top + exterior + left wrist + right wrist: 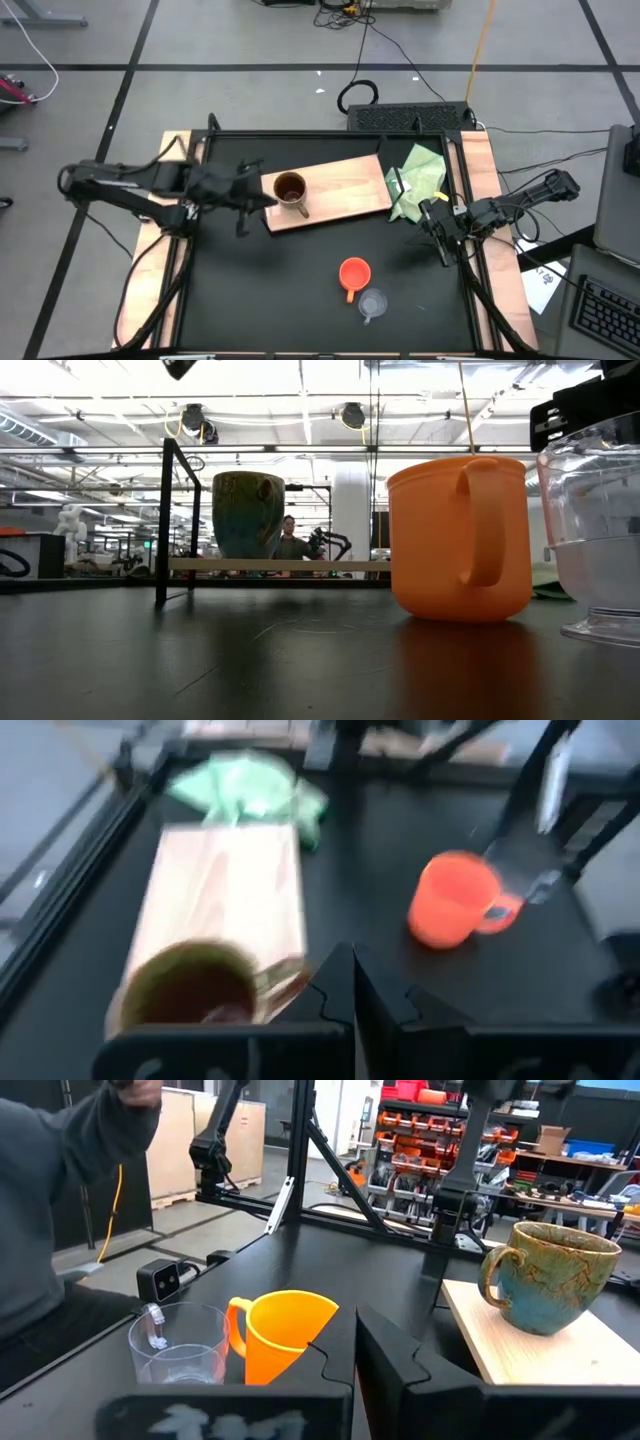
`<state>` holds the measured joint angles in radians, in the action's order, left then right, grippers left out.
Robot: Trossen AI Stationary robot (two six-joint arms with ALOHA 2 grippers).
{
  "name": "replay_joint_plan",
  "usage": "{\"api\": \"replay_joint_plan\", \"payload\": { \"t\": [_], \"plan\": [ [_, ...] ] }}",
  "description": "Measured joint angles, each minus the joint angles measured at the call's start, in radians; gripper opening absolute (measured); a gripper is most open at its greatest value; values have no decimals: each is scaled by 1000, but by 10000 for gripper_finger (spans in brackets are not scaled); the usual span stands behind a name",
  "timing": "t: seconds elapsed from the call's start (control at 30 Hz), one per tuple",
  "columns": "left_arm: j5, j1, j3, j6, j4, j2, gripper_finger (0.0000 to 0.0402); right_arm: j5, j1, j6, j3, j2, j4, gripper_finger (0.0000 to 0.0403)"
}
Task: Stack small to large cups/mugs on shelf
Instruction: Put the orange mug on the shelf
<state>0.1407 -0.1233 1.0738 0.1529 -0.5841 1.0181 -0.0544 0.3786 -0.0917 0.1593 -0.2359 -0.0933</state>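
Note:
The large brown-gold mug (290, 190) stands upright on the left end of the light-wood shelf (345, 185), its handle toward the near side. It also shows in the low view (248, 512) and the right wrist view (550, 1275). The orange cup (354, 273) and the small clear cup (373, 303) stand on the black table near the front. My left gripper (258, 198) is shut, just left of the mug (195, 992). My right gripper (437, 225) is shut and empty at the table's right, by the green cloth. My left gripper's shut fingers (335, 995) are in the air, higher than the mug and to its left, coming from the table's left. They do not touch it. The mug stands upright on the shelf.
A light green cloth (420, 180) lies crumpled at the shelf's right end. Black frame posts stand at the table's edges (165, 520). A person's grey sleeve (60, 1180) shows beyond the table's front, and another person (290, 540) is far behind.

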Motion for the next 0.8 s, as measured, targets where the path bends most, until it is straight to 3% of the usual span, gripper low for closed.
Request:
{"api": "replay_joint_plan", "payload": {
  "t": [0.17,0.4,0.63,0.8],
  "plan": [
    [89,-146,-242,3,270,-119,0,0,0,-1,0,0,-1,0],
    [240,-277,-485,-38,561,-185,0,0,0,-3,0,0,0,0],
    [338,-347,-719,-95,923,-183,0,0,0,-32,0,0,0,0],
    [339,-353,-883,-132,1180,-180,0,0,0,-59,0,0,0,0]
  ]
}}
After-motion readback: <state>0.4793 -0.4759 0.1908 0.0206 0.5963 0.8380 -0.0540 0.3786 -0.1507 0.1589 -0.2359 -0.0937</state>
